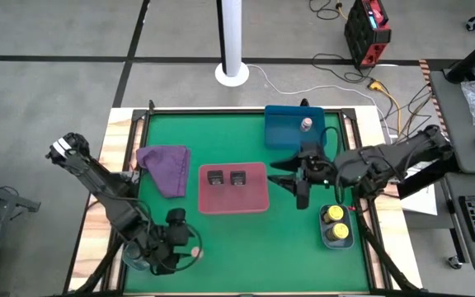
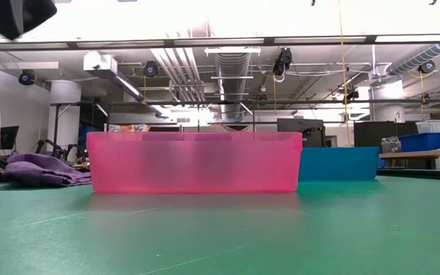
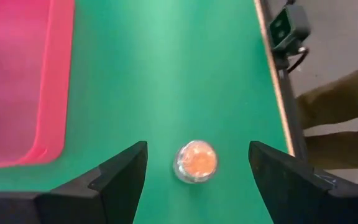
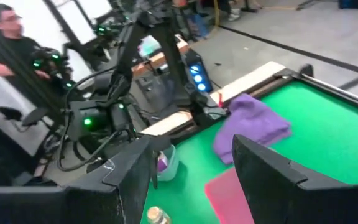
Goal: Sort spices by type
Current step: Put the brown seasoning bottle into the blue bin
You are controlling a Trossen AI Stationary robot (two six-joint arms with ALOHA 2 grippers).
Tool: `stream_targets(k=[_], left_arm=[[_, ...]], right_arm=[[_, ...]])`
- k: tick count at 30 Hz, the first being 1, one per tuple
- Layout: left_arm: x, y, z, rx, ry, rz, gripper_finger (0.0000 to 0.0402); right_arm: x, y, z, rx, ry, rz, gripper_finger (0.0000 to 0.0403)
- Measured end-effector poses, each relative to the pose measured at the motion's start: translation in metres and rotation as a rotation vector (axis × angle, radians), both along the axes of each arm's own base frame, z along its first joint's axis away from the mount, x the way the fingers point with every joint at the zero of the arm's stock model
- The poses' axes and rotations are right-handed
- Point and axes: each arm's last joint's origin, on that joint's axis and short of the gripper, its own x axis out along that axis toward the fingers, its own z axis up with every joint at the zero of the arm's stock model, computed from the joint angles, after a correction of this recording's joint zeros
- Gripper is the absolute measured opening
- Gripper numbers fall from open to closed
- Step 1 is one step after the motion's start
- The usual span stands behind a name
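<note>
A small clear jar with an orange-tan top point(image 3: 196, 162) stands on the green mat near the table's near-left corner point(image 1: 195, 251). My left gripper point(image 3: 197, 146) is open above it, one finger on either side, touching nothing. My right gripper point(image 4: 191, 162) is open and hovers between the red tray and the blue tray point(image 1: 283, 176). Two black tins point(image 1: 226, 176) lie in the red tray point(image 1: 254, 202). Two yellow-capped jars point(image 1: 333, 223) stand in the grey-blue tray point(image 1: 349, 241). One pale jar point(image 1: 307, 124) stands in the blue tray point(image 1: 283, 132). The small clear jar point(image 4: 157, 215) shows low between the right fingers.
A purple cloth point(image 1: 165, 169) lies left of the red tray. A clear container point(image 4: 166, 163) stands by the left arm's base. The table's wooden border point(image 1: 120, 124) frames the mat. Open mat lies along the near side point(image 1: 262, 256). A person point(image 4: 5, 37) is beyond the table.
</note>
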Motion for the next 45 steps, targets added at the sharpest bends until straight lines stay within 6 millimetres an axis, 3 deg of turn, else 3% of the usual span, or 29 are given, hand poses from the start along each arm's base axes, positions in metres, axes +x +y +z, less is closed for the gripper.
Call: stream_targets(k=[11, 18, 23, 45], left_arm=[[0.010, -0.008, -0.019, -0.045, -0.056, 0.065, 0.0265], [0.011, -0.009, -0.027, -0.056, -0.017, 0.098, 0.0265], [0.015, -0.013, -0.044, -0.017, 0.057, 0.072, 0.0265], [0.026, -0.023, -0.072, 0.026, 0.140, 0.093, 0.0264]], right_arm=[[-0.005, -0.001, -0.014, -0.042, 0.139, -0.058, 0.0210], [-0.008, -0.003, -0.021, -0.087, 0.211, -0.075, 0.0210], [-0.009, -0.003, -0.024, -0.103, 0.243, -0.075, 0.0210], [-0.010, -0.003, -0.025, -0.118, 0.259, -0.072, 0.0210]])
